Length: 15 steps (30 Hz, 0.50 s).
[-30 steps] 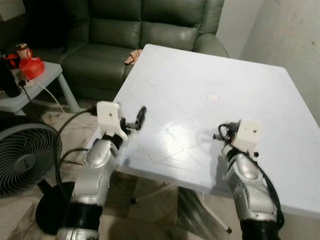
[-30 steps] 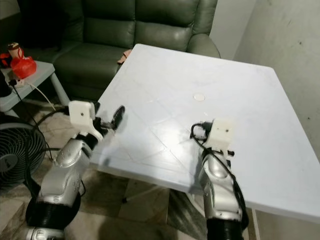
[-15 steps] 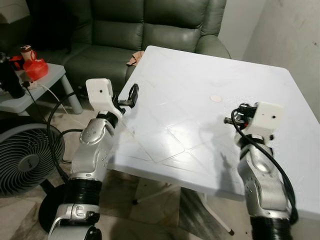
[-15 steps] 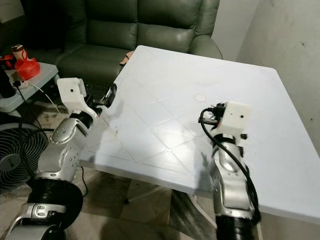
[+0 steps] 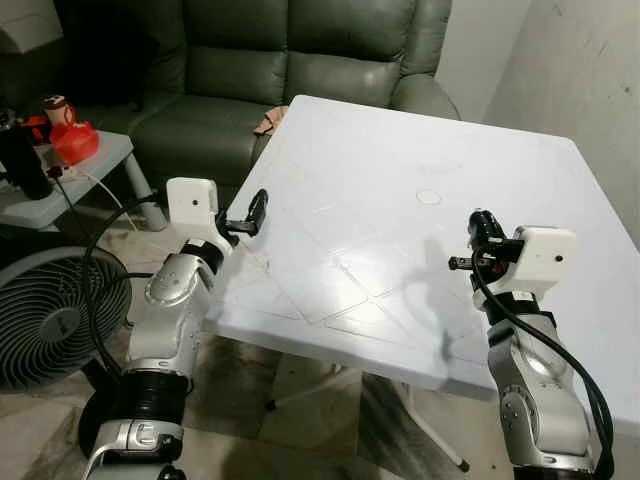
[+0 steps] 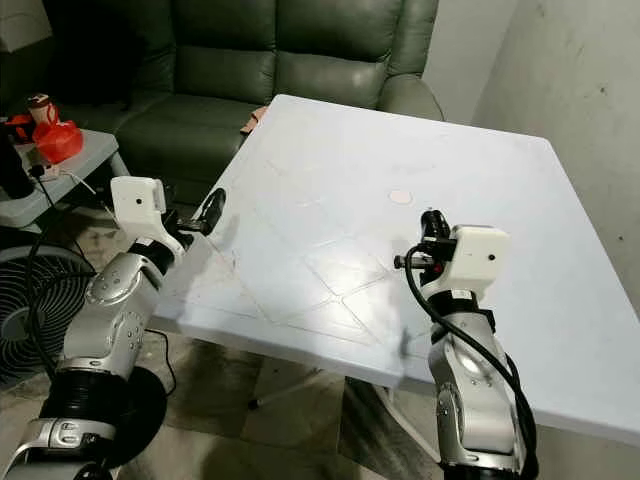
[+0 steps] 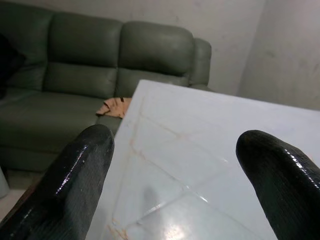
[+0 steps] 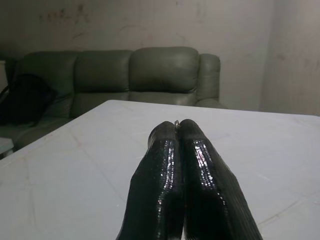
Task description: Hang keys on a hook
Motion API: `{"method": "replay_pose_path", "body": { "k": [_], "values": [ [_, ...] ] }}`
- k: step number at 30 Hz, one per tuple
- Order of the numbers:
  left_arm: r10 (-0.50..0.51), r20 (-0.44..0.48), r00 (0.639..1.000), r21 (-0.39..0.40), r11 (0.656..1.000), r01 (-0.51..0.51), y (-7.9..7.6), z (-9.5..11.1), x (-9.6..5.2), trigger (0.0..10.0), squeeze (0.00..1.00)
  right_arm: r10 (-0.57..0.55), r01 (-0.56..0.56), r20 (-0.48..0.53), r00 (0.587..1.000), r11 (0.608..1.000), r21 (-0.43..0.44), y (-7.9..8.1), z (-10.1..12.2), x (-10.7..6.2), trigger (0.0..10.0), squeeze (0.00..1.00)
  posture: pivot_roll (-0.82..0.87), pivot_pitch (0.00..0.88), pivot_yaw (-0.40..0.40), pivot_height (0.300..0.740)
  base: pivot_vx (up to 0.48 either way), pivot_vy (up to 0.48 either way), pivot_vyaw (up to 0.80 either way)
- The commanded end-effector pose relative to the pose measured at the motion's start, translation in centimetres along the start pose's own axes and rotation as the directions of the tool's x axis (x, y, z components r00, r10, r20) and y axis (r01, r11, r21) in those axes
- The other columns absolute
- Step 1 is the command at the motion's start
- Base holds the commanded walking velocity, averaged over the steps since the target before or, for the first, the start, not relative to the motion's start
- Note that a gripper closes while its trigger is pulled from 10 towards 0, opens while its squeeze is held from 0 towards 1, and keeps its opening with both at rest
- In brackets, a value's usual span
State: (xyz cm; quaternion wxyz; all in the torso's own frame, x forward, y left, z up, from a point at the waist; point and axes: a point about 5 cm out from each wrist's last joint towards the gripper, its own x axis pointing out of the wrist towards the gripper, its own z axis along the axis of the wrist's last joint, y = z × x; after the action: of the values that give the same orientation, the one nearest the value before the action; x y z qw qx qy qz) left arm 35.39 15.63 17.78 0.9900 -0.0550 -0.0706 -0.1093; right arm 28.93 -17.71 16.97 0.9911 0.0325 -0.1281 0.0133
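Above the white desk [image 5: 400, 150]: right gripper [image 8: 178, 131], jaws pressed together on a small metal ring, likely the keys [image 8: 176, 121]. Left gripper [image 7: 175, 165], jaws wide, empty, at the desk's edge. Hook unseen; advice: keep the pinch firm, locate it first.

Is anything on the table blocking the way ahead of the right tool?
Nothing visible does. The right tool, shut on a metal ring, hangs over the white table, with the sofa beyond.
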Motion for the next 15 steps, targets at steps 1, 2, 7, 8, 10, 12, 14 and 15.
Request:
{"method": "replay_pose_path", "body": {
  "k": [1,2,7,8,10,12,14,15],
  "values": [
    [0.003,0.031,1.0,0.014,1.0,-0.003,0.4,0.8,0.3,10.0,0.0,-0.009,0.009,-0.018,1.0,1.0,-0.024,-0.3,-0.2,0.1,10.0,0.0,-0.02,0.0,-0.03,0.74,0.0,0.0,-0.5],
    [0.004,0.034,0.999,0.017,1.0,-0.005,0.4,0.9,0.3,10.0,0.0,-0.013,0.012,-0.02,1.0,1.0,-0.022,-0.3,-0.3,0.1,10.0,0.0,-0.02,0.0,-0.03,0.74,0.0,0.0,-0.5],
    [0.025,0.043,0.999,0.027,0.999,-0.026,0.6,1.2,0.9,10.0,0.0,-0.031,0.031,-0.015,0.999,1.0,-0.004,-0.5,-0.3,0.2,10.0,0.0,-0.03,0.0,-0.019,0.74,0.0,0.0,-0.78],
    [0.022,0.045,0.999,0.031,0.999,-0.024,0.6,1.3,0.9,10.0,0.0,-0.027,0.027,-0.015,1.0,1.0,-0.008,-0.5,-0.3,0.2,10.0,0.0,-0.03,0.0,-0.019,0.74,0.0,0.0,-0.78],
    [0.019,0.049,0.999,0.036,0.999,-0.021,0.5,1.3,1.2,10.0,0.0,-0.028,0.028,-0.015,0.999,1.0,-0.013,-0.4,-0.3,0.3,10.0,0.0,-0.04,0.0,-0.012,0.74,0.0,0.0,-0.78],
    [0.018,0.05,0.999,0.035,0.999,-0.02,0.5,1.4,1.3,10.0,0.0,-0.03,0.029,-0.014,0.999,0.999,-0.019,-0.3,-0.3,0.3,10.0,0.0,-0.04,0.0,-0.012,0.74,0.0,0.0,-0.78],
    [0.016,0.055,0.998,0.032,0.999,-0.017,0.3,1.5,1.5,10.0,0.0,-0.029,0.029,-0.016,0.999,0.999,-0.025,-0.3,-0.4,0.3,10.0,0.0,-0.04,0.0,-0.012,0.74,0.0,0.0,-0.78],
    [0.014,0.053,0.998,0.028,0.999,-0.016,0.2,1.5,1.6,10.0,0.0,-0.029,0.029,-0.016,0.999,0.999,-0.027,-0.2,-0.4,0.4,10.0,0.0,-0.04,0.0,-0.008,0.74,0.0,0.0,-0.78]
  ]
}}
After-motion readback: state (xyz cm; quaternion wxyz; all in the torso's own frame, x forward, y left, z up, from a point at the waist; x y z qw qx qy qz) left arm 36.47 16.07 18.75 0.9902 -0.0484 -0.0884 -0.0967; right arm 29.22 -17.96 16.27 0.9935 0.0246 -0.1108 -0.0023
